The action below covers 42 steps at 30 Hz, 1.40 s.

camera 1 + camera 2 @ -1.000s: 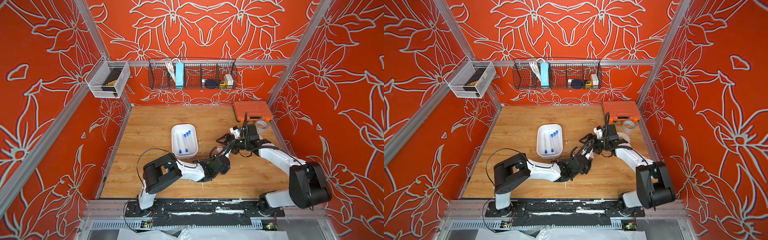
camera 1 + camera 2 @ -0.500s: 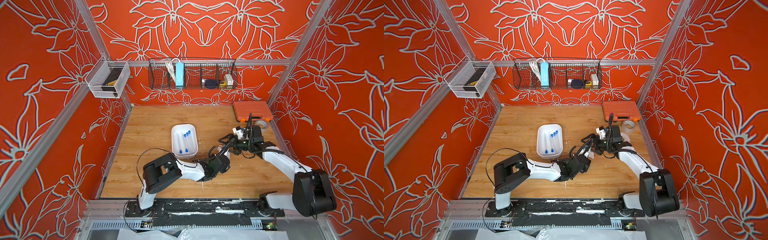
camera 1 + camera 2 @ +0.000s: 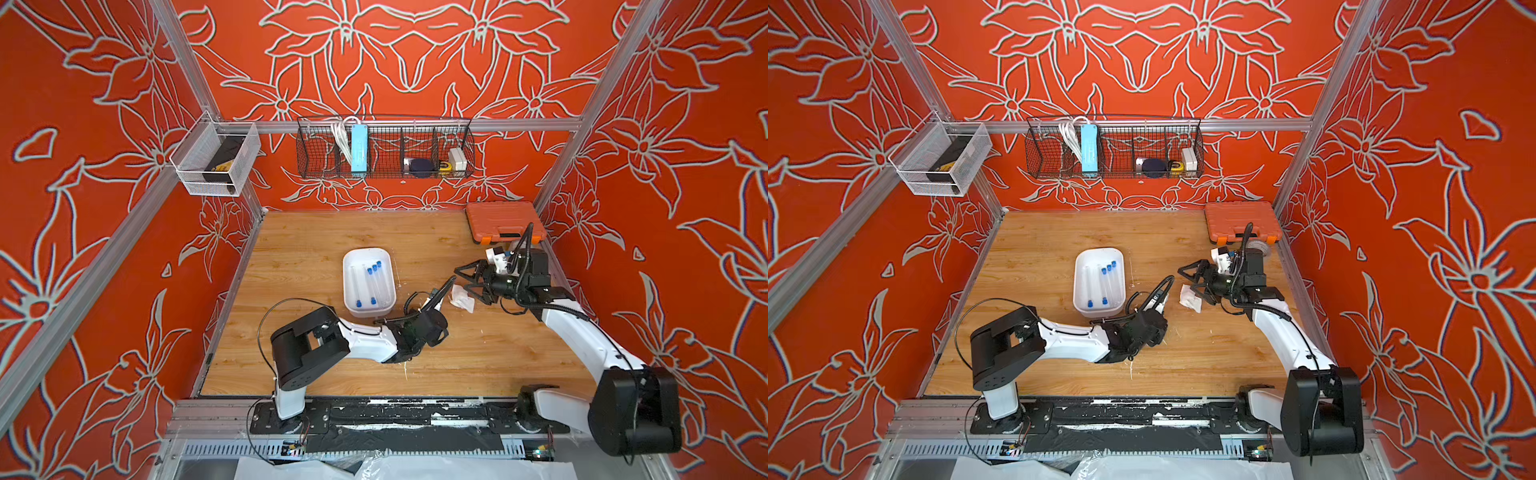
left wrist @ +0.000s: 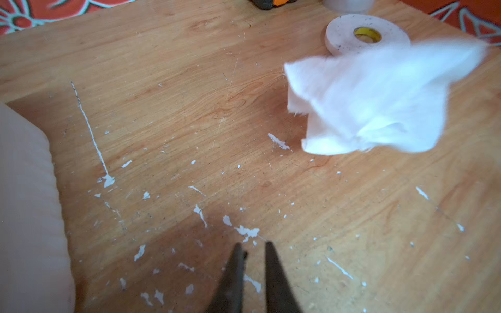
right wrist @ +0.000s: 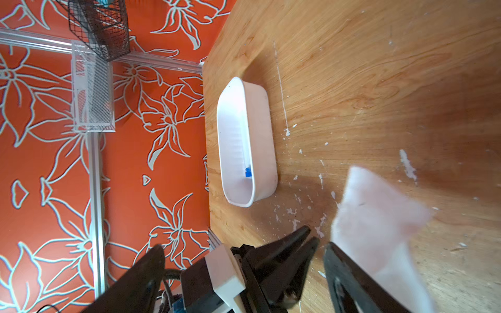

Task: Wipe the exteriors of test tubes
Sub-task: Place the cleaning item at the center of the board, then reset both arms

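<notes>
Seeing my right gripper spread wide, I fear the crumpled white tissue, loose beside one fingertip, drops onto the wooden tabletop. My left gripper, narrow and empty, sits at the tissue's 9 o'clock. The clear blue-capped test tubes lie in the white oval plastic tub beyond.

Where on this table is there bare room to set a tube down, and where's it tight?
Bare wood: the far strip between the white tub and the back wall, beside the orange case; also the near stretch between left arm and right arm. Crowded: around the tissue, flanked by the left gripper and right gripper.
</notes>
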Tool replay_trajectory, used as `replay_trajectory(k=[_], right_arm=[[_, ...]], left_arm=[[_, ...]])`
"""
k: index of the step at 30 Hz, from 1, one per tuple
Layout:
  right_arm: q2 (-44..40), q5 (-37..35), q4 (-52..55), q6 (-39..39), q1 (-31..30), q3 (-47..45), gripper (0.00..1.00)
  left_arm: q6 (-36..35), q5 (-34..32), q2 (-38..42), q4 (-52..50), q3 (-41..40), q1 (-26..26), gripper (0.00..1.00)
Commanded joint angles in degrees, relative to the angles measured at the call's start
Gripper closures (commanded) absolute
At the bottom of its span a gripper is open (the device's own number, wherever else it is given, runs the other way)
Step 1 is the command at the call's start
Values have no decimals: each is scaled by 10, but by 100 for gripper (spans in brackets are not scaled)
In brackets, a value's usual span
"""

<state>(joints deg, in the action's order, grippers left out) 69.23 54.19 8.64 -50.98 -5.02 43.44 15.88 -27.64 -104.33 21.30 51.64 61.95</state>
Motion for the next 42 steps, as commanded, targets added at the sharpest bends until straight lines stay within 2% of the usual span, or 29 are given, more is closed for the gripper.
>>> replay_trajectory(k=[1, 3, 4, 8, 11, 14, 18, 20, 23, 26, 28, 29, 31, 33, 37, 41, 42], right_arm=[[-16, 30, -24, -29, 0, -12, 9], [-27, 28, -10, -28, -1, -8, 9], [-34, 27, -3, -26, -1, -7, 9], [-56, 14, 41, -5, -1, 4, 9], [-68, -30, 87, 30, -1, 14, 8], [-62, -79, 112, 62, 1, 22, 7], [-39, -195, 125, 115, 4, 38, 3], [-22, -264, 125, 140, 5, 45, 3], [-2, -371, 94, 183, 5, 44, 3], [12, -460, 34, 255, 4, 34, 3], [12, -501, -20, 305, 4, 15, 3], [10, -518, -48, 330, 4, 3, 3], [4, -546, -94, 371, 4, -22, 3], [-5, -564, -136, 412, 4, -49, 3], [-16, -578, -220, 470, 4, -103, 3], [-1, -584, -309, 464, 4, -149, 3], [0, -580, -300, 468, 4, -145, 3]], left_arm=[[-53, 27, 46, 80, -33, 28, 37], [-81, 35, 56, 100, -36, 43, 23], [-92, 41, 58, 105, -35, 48, 20], [-104, 56, 48, 88, -6, 54, 19], [-87, 50, 53, 52, 10, 54, 19], [-70, 41, 94, 22, 5, 54, 19], [-41, -3, 183, -43, -19, 35, 18], [-8, -8, 233, -81, -35, 2, 18], [33, -4, 317, -112, -75, -76, 18], [69, -37, 407, -114, -124, -159, 19], [43, -52, 459, -87, -161, -206, 17], [15, -59, 489, -60, -186, -228, 2], [-91, -65, 522, 54, -254, -259, 2], [-144, -104, 535, 131, -318, -283, 2], [-145, -75, 519, 107, -339, -371, 2], [-168, -78, 439, 227, -401, -442, 2], [-181, -61, 421, 258, -416, -458, 2]])
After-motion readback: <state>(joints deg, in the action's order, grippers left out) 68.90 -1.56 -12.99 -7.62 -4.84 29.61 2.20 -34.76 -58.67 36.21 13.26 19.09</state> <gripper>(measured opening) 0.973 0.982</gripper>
